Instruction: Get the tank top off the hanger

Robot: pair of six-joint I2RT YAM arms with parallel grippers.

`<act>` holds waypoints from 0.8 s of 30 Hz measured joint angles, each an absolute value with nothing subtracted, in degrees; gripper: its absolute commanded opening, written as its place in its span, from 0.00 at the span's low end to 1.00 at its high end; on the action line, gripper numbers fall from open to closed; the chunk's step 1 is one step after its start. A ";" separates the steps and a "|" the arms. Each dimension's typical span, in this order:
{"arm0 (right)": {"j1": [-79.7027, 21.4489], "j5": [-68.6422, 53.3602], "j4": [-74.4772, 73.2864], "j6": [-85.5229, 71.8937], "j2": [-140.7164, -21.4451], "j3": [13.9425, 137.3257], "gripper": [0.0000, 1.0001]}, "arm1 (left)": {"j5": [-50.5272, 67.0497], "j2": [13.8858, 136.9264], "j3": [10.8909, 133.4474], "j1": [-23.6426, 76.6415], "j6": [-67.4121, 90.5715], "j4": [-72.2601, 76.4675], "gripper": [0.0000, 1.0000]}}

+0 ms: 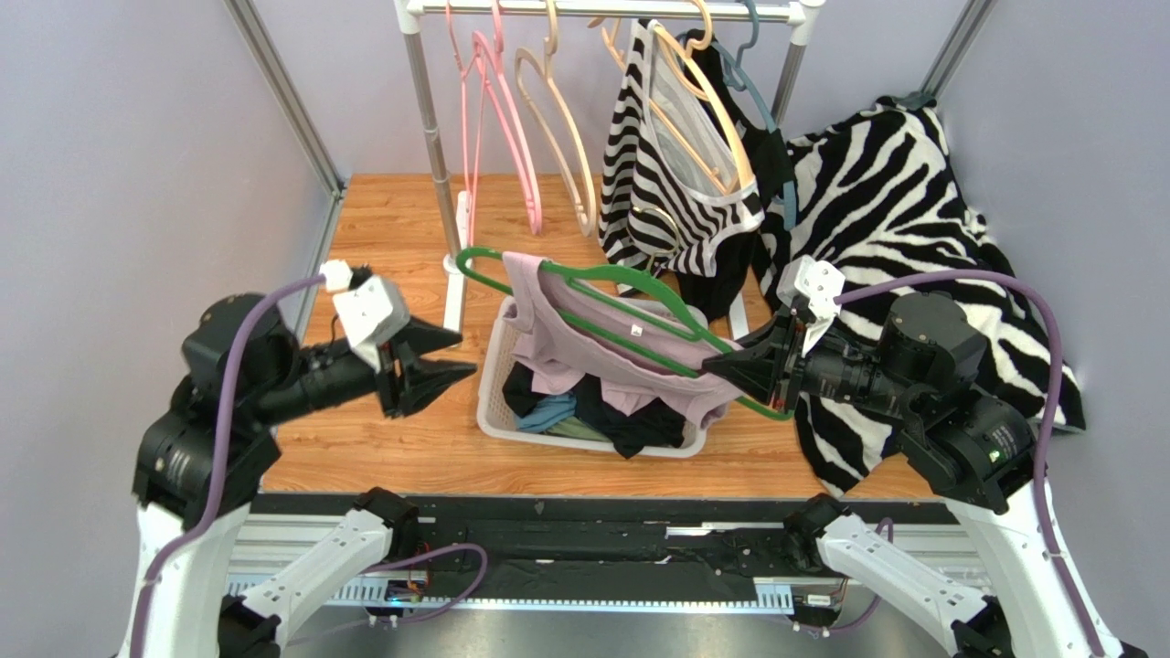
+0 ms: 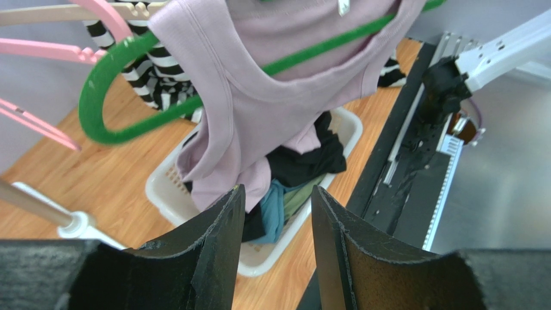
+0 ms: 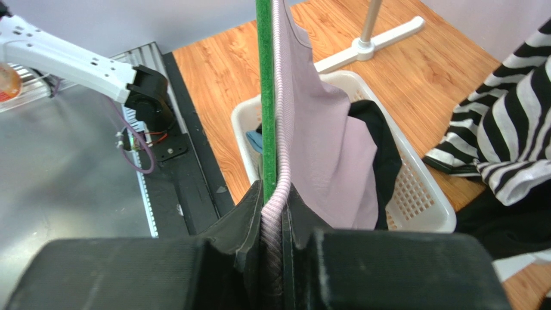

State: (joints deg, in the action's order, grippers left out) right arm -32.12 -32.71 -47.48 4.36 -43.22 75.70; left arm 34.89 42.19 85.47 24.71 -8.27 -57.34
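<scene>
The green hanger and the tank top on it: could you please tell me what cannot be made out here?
- Right wrist view: the right gripper covers whether it pinches the hanger along with the strap of the tank top.
- Left wrist view: the hanger's far end is cut off by the top edge.
- Top view: the tank top hides much of what lies in the basket.

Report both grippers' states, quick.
Left gripper: open, holding nothing.
Right gripper: shut on the hanger, with the tank top pinched alongside.
</scene>
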 measured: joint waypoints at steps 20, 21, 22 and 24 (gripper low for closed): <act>-38.89 -31.62 -47.27 5.02 -49.19 77.38 0.00 | 38.44 46.39 79.37 26.17 2.92 -43.83 0.45; -39.11 -31.46 -47.27 5.02 -49.23 77.56 0.00 | 38.22 46.28 78.91 26.17 2.90 -43.77 0.44; -39.27 -31.33 -47.27 5.02 -49.25 77.78 0.00 | 37.91 46.22 78.46 26.17 2.90 -43.68 0.43; -39.53 -31.09 -47.24 5.02 -49.25 78.26 0.00 | 36.88 46.06 77.52 26.17 2.90 -43.38 0.43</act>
State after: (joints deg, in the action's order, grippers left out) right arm -39.53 -31.09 -47.24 5.02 -49.25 78.26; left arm 36.88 46.06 77.52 26.17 2.90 -43.38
